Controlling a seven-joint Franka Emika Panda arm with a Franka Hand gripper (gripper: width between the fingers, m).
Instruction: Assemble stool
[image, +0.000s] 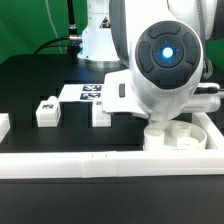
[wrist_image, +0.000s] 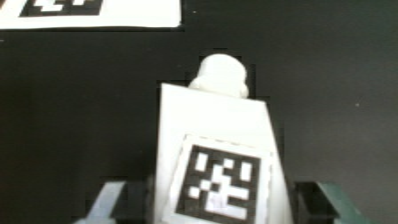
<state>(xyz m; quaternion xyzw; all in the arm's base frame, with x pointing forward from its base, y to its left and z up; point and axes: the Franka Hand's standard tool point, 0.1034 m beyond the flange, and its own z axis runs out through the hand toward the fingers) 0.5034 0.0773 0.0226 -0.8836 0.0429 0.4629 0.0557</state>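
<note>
1. The claw (wrist_image: 219, 206) is pressed together on a leg. In the wrist view one of its fingers (wrist_image: 112, 200) stands on each side of the held leg (wrist_image: 221, 140).
2. The held leg lies over the black table (wrist_image: 71, 110) with its black-and-white tag facing the camera. A rounded stub (wrist_image: 222, 72) is at the end away from the claw.
3. In the exterior view the arm (image: 165, 60) hides the claw and the held leg, so neither can be checked from there.
4. The seat (image: 185, 140), a round white disc with sockets on top, sits below the arm at the exterior view's right. It is just behind the long white rail (image: 100, 163).
5. The first loose leg (image: 45, 112) and second loose leg (image: 100, 115) stand on the table towards the exterior view's left. They are apart from each other and well apart from the seat.
6. The marker board (image: 85, 93) lies flat behind the two loose legs. Its corner also shows in the wrist view, beyond the held leg.
</note>
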